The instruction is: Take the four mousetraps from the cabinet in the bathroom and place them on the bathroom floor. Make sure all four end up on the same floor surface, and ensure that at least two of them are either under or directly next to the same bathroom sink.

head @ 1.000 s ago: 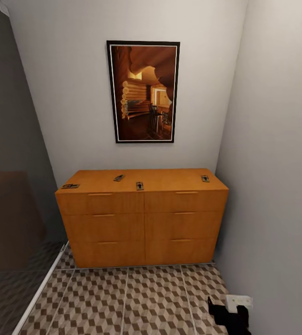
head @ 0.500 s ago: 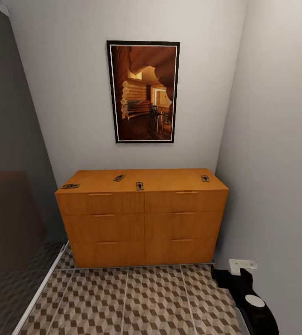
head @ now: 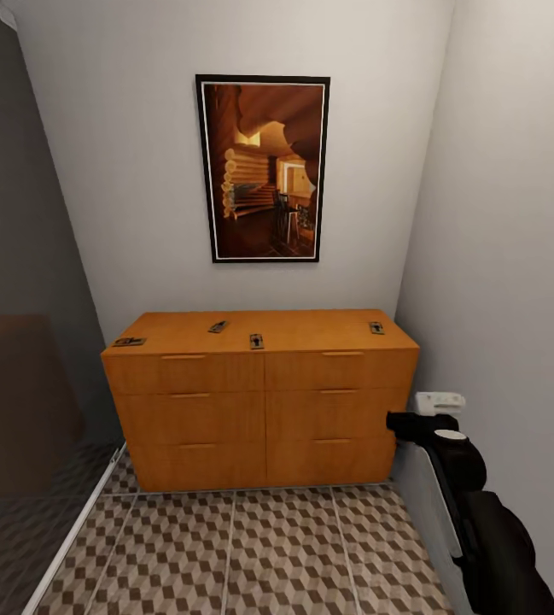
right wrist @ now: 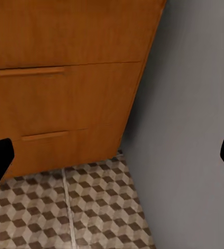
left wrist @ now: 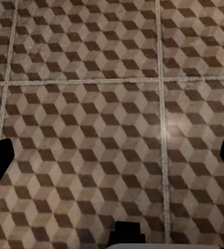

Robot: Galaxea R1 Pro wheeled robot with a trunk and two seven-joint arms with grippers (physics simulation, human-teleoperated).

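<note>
cabinet [head: 259, 410] top: mousetraps [head: 257, 341] above pincer [head: 405, 424]

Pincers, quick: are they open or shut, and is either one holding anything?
Left pincer: open, empty, over the tiled floor.
Right pincer: open, empty, beside the cabinet.

No writing, label, brand, number or sign can be read anywhere. The framed picture [head: 263, 168] on the wall carries a log-cabin interior scene without lettering. The cabinet [head: 259, 399] fronts are plain wood.
</note>
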